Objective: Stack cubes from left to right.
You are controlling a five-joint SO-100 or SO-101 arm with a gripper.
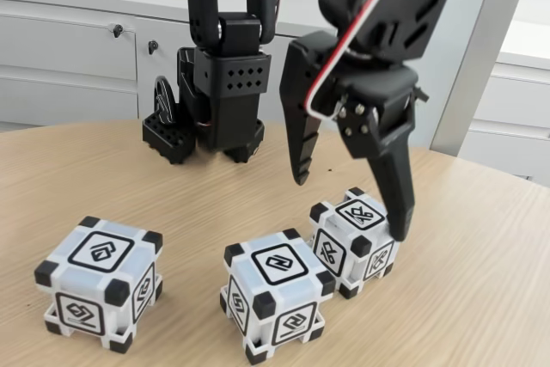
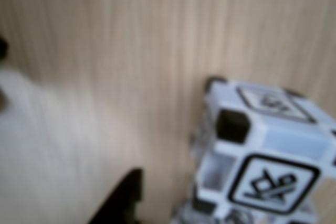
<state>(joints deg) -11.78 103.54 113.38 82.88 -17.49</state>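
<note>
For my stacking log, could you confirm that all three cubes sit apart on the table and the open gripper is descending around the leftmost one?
Not quite: in the fixed view the open gripper is at the rightmost cube, not the leftmost cube. All three, including the middle cube, do sit unstacked on the table.

No readable text, brands or numbers anywhere we can see. Only signs: black-framed square glyphs on the cube faces, abstract shapes, not letters.

Fixed view, relative to the claw (image 1: 351, 208): the cube (image 1: 353, 241) right under it, touching the left finger, shows one glyph on top and two on its sides. The cube (image 1: 277, 293) just right of and in front of the claw shows three glyph faces too. Same for the cube (image 1: 101, 282) well off to the claw's right.

Wrist view: blurred, we make out two framed glyphs on the cube (image 2: 268, 161), top and side, beside the dark fingertip (image 2: 123, 200).
</note>
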